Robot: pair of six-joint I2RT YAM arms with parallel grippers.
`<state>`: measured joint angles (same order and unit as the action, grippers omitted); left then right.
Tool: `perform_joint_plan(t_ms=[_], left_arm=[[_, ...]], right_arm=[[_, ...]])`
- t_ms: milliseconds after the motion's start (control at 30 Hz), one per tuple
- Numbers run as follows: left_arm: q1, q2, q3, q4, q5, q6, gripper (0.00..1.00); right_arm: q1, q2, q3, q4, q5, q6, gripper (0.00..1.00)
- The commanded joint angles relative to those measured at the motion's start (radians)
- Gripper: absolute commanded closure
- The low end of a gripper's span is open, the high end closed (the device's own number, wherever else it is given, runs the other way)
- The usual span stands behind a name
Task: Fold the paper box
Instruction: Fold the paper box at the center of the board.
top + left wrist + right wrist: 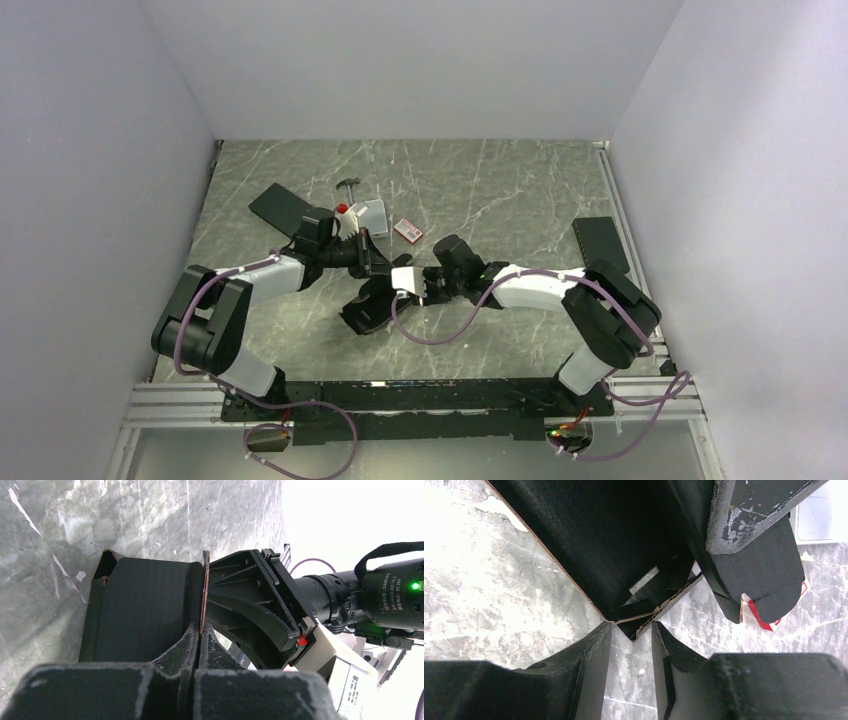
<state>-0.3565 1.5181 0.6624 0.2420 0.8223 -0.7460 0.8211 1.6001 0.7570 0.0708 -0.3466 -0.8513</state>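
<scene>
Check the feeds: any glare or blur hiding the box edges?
Top external: even light and sharp, but the paper box is a dark shape with little detail. Left wrist: background at upper right washed out white, cardboard edge crisp. Right wrist: marble table glares white at left; box interior nearly black.

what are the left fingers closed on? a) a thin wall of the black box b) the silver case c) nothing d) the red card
a: in the left wrist view the left fingers meet on an upright cardboard edge of the black box.
</scene>
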Motion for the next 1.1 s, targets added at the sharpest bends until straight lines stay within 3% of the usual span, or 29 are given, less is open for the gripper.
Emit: perform_joint_plan(t_ms=[0,333,1067], left_arm=[[-0.006,-0.016,0.011,0.019,-0.012,-0.037,1.0],[-0.006,0.0,-0.025,0.115,0.004,-0.101,1.0],[-0.006,0.014,-0.055,0.174,-0.049,-0.174,1.0]], right_arm=[[0.009,-0.019,0.017,0.075,-0.047,0.015,0.64],[0.009,-0.004,0.02,0.084,-0.035,0.011,0.71],[0.049,-0.014,0.019,0.096,0.004,-0.051,0.77]])
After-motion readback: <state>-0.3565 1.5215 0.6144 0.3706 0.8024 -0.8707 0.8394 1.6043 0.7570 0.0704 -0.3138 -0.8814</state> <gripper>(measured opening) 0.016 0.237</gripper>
